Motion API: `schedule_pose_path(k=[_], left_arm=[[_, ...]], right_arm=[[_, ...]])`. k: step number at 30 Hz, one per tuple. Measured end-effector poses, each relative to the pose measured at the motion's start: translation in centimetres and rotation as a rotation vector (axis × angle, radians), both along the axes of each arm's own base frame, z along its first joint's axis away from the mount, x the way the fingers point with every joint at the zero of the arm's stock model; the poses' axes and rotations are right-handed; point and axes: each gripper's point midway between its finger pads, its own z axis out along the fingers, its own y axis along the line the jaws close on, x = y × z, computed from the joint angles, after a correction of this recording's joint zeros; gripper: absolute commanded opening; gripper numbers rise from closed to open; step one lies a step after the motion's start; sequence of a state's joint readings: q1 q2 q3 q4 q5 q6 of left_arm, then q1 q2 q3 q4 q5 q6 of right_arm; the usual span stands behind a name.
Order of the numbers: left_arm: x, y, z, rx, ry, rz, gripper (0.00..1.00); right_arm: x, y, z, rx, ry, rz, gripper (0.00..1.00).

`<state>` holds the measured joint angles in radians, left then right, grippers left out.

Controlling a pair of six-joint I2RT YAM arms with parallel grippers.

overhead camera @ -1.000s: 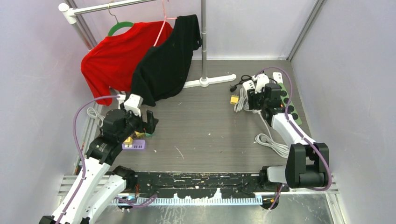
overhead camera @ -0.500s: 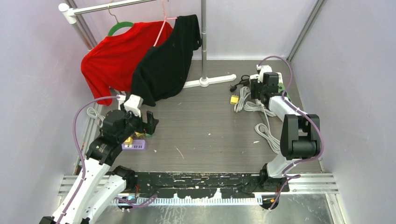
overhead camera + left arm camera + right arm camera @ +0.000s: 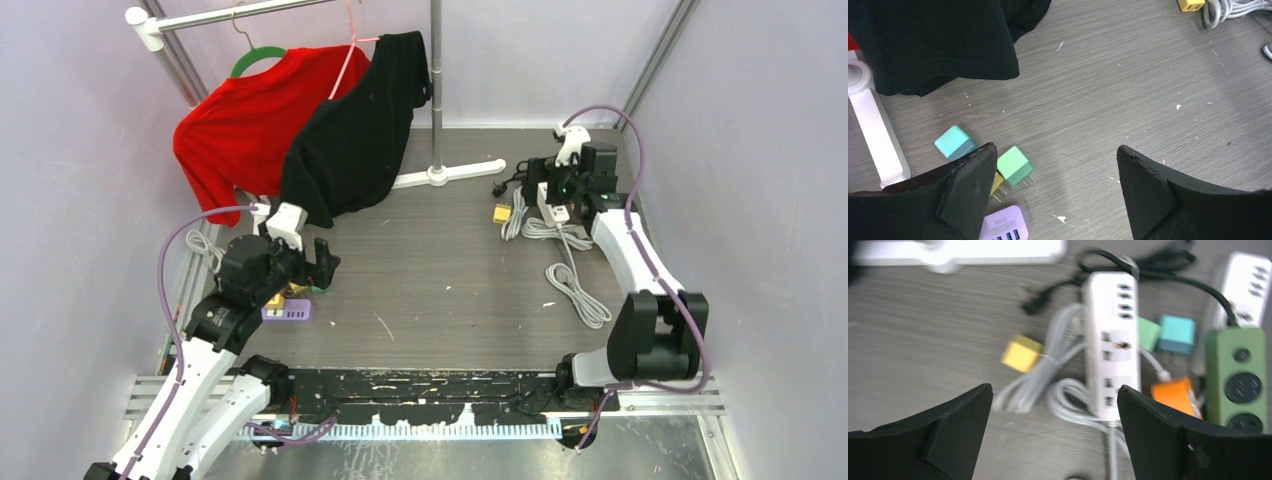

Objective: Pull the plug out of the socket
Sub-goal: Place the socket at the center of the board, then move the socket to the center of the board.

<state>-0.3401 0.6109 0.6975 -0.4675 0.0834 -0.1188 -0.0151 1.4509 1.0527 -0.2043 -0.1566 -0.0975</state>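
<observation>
Ok, right gripper (image 3: 556, 186) is out at 1 o'clock on the table (image 3: 440, 290), hovering over the plug pile. Fingers spread wide, nothing between them.

Right wrist view is blurred but readable:
- White power strip (image 3: 1112, 340) runs 12-to-6 under the fingers, and its face sockets look unoccupied.
- Orange plug (image 3: 1175, 395) lies flat at 4 o'clock of that strip, just beside its near end, between it and the green power strip (image 3: 1240, 375). Can't tell if it touches either.
- Green adapter (image 3: 1148, 333) and teal adapter (image 3: 1175, 333) sit side by side at 2 o'clock of the white strip.
- Yellow plug (image 3: 1021, 353) is at 9 o'clock, against the grey cable loops (image 3: 1068, 405).
- Black cable (image 3: 1148, 267) crosses the strip's far end at 12.

Left gripper (image 3: 1055, 150) sits at 9 o'clock of the table, fingers also wide apart and empty, over bare tabletop. At its 7 o'clock are 1 teal cube (image 3: 954, 142), 1 green cube (image 3: 1014, 165) and the corner of a purple strip (image 3: 1000, 227). Black shirt (image 3: 933, 40) hem is at 11.
</observation>
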Motion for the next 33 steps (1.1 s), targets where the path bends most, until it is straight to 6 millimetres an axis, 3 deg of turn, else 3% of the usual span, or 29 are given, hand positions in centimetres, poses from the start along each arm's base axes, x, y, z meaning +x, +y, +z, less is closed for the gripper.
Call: schedule_pose_path(k=[3, 6, 8, 12, 15, 16, 18, 22, 25, 31, 33], left_arm=[[0.1, -0.1, -0.2, 0.001, 0.008, -0.001, 0.88], [0.1, -0.3, -0.4, -0.007, 0.023, -0.007, 0.88], [0.0, -0.6, -0.6, -0.035, 0.044, -0.005, 0.88], [-0.5, -1.7, -0.6, -0.154, 0.11, 0.009, 0.88], [-0.8, -2.5, -1.5, -0.28, 0.197, 0.062, 0.88], [-1.0, -2.5, -2.2, -0.32, 0.235, 0.093, 0.83], [-1.4, -2.5, -3.6, -0.39, 0.312, 0.169, 0.71], [-2.5, -1.9, -6.1, -0.492, 0.454, 0.329, 0.7], [-3.3, -1.6, -6.9, -0.52, 0.507, 0.436, 0.72], [-5.9, -0.9, -7.6, -0.323, 0.579, 0.663, 0.86], [-5.6, -0.3, -7.7, -0.229, 0.586, 0.781, 1.0]], right_arm=[[-1.9, 3.6, 4.7, 0.116, -0.064, 0.178, 1.0], [-5.7, 8.1, 9.2, 0.27, -0.17, 0.414, 1.0], [-8.5, 10.4, 10.4, 0.367, -0.215, 0.532, 1.0], [-12.1, 12.4, 7.1, 0.495, -0.135, 0.639, 1.0], [-12.3, 12.9, 5.1, 0.562, -0.041, 0.646, 1.0], [-12.3, 13.0, 4.8, 0.576, -0.023, 0.647, 1.0], [-12.3, 13.1, 4.5, 0.593, -0.001, 0.649, 1.0], [-12.4, 13.2, 4.5, 0.598, 0.002, 0.657, 1.0], [-12.5, 13.2, 4.4, 0.598, 0.006, 0.656, 1.0], [-12.5, 13.2, 4.3, 0.596, 0.01, 0.656, 1.0], [-12.5, 13.1, 4.2, 0.593, 0.008, 0.656, 1.0]])
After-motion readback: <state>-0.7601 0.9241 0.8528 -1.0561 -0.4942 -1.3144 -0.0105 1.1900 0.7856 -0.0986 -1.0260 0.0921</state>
